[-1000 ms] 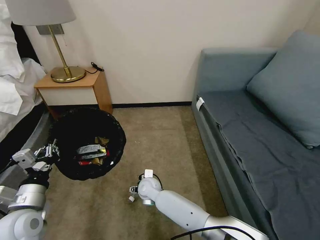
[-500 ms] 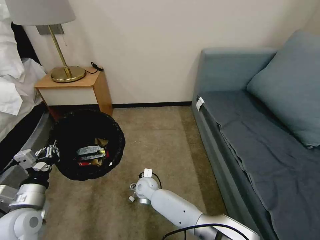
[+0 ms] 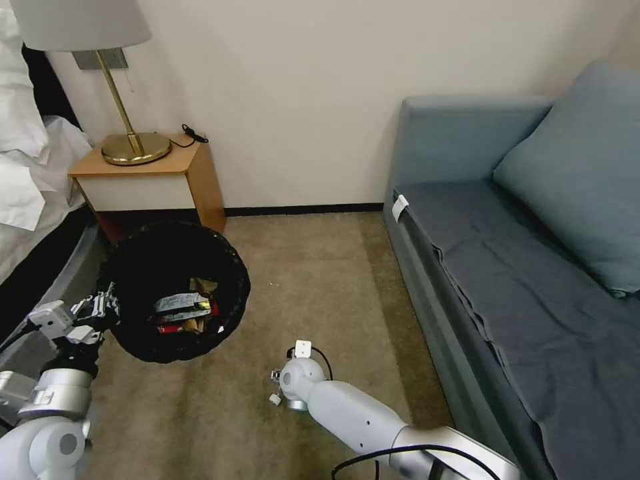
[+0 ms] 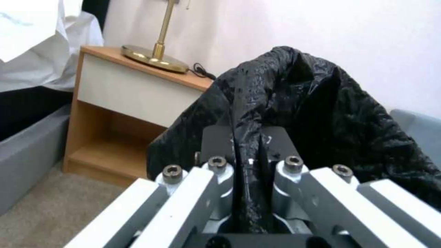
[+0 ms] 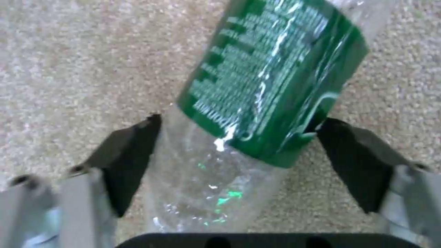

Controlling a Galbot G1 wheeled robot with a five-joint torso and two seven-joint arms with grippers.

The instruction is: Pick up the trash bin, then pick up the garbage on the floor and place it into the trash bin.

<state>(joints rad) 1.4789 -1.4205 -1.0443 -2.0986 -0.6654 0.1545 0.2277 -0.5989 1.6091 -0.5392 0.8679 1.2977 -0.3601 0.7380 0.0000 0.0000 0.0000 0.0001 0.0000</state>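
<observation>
**Right tool shifts over the carpet, bottle between its fingers**

Since half a second ago the right arm's wrist has slid a little away from the trash bin, and the bin has stayed put. Its right tool [image 5: 236,148] points down at the carpet [image 3: 320,267], spread on either side of the clear green-labelled bottle [image 5: 257,86], pads not visibly pressing it. The left tool [image 4: 248,151] is pressed together on the black-bagged rim of the trash bin [image 3: 175,290], holding it just in front of the nightstand [image 3: 150,180]. Inside the bin lie a silver wrapper [image 3: 179,303], a red carton [image 3: 167,327] and brown paper [image 3: 202,285]. Far across the carpet from the bin stands a blue sofa [image 3: 520,267].
</observation>
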